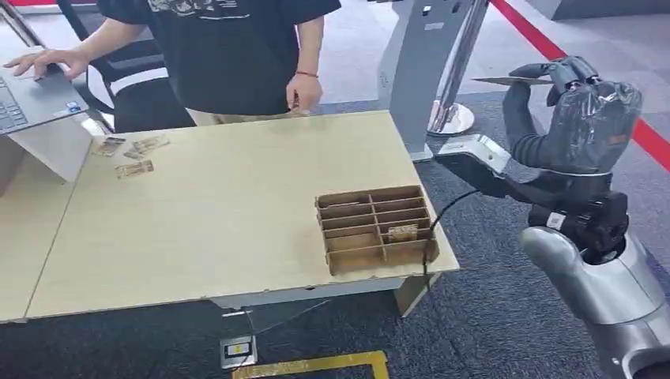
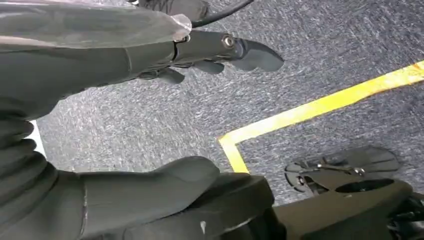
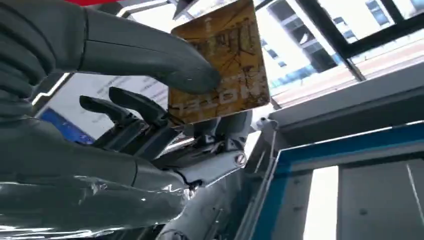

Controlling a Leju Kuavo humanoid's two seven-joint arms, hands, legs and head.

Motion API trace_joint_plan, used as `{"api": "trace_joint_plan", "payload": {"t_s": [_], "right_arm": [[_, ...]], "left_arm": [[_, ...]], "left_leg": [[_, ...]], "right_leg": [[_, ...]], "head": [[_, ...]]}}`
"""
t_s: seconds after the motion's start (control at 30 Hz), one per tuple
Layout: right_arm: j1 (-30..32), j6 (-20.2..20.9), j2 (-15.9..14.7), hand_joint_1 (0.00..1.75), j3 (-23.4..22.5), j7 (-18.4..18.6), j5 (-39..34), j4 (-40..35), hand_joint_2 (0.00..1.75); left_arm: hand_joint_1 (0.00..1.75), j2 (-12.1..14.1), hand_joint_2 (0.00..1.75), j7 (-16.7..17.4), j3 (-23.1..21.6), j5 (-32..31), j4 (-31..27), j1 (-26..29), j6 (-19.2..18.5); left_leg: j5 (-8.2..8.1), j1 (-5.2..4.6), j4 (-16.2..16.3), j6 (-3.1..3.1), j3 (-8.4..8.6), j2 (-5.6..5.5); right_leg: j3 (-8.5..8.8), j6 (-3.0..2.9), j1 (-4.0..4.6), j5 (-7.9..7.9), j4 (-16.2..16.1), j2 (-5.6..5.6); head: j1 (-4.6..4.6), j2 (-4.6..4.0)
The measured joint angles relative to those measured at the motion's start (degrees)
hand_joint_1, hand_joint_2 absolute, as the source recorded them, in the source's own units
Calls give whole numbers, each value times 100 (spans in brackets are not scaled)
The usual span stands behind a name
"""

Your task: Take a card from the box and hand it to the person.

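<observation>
Right robot hand [image 1: 570, 79]: raised high off the counter's right end, thumb and dark fingers clamped on a thin yellow-brown printed card [image 3: 220, 62], held roughly flat and edge-on in the head view [image 1: 513, 80].

Left robot hand [image 2: 150, 65]: hanging low over grey carpet with a yellow tape line, fingers apart, nothing held.

Brown cardboard box with slotted dividers [image 1: 375, 229]: near the front right corner of the pale wooden counter [image 1: 221, 213]; one further card [image 1: 402, 232] lying in a right-hand compartment.

Person in a black shirt [image 1: 221, 47]: standing at the far edge of the counter, one hand [image 1: 303, 91] hanging by the edge, the other resting on a grey laptop [image 1: 31, 95] at the far left. Several loose cards [image 1: 130, 154] lying near the counter's far left corner.

Stage, as judged: card out of box, hand-over pending.

Risks, as judged: card pinched near one edge only, so liable to slip or swivel during a fast swing toward the person; person's free hand lowered and well apart from the card, so release before an upturned palm arrives likely to drop it to the floor; grey metal stand [image 1: 423, 71] between arm and person, inviting a knock on a direct path.
</observation>
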Motion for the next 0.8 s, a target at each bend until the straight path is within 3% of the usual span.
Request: {"api": "trace_joint_plan", "payload": {"t_s": [0.33,0.5,0.6,0.67,0.8], "right_arm": [[30,-162,-317,175,-9,85,-57,-166,175],[-146,-116,-343,175,88,-186,-468,-46,175],[-305,-228,-300,175,298,-400,-643,458,175],[-627,-506,-127,175,540,-582,-704,1339,175],[-850,-743,28,175,811,-660,-719,2213,175]], "left_arm": [[0,11,175,96,0,-31,0,-5,-35],[0,-2,175,66,0,-92,0,-20,-33],[0,-22,175,57,-2,-151,0,-31,-59],[0,-28,175,57,-35,-212,0,-54,-87],[0,-46,175,83,-39,-232,0,-97,-109]], "left_leg": [[0,0,-3,-1,-5,4],[0,1,-9,0,-19,3],[1,2,-9,0,-25,-10],[5,2,-6,-1,-19,-6],[21,3,-5,8,-39,-49]], "right_leg": [[-3,-1,3,0,2,3],[-2,-1,3,0,4,-3],[0,-1,3,0,6,-10],[-5,-7,4,6,7,-10],[-14,-7,5,4,7,-58]], "head": [[0,0],[0,0],[0,0],[-9,0],[-7,0]]}}
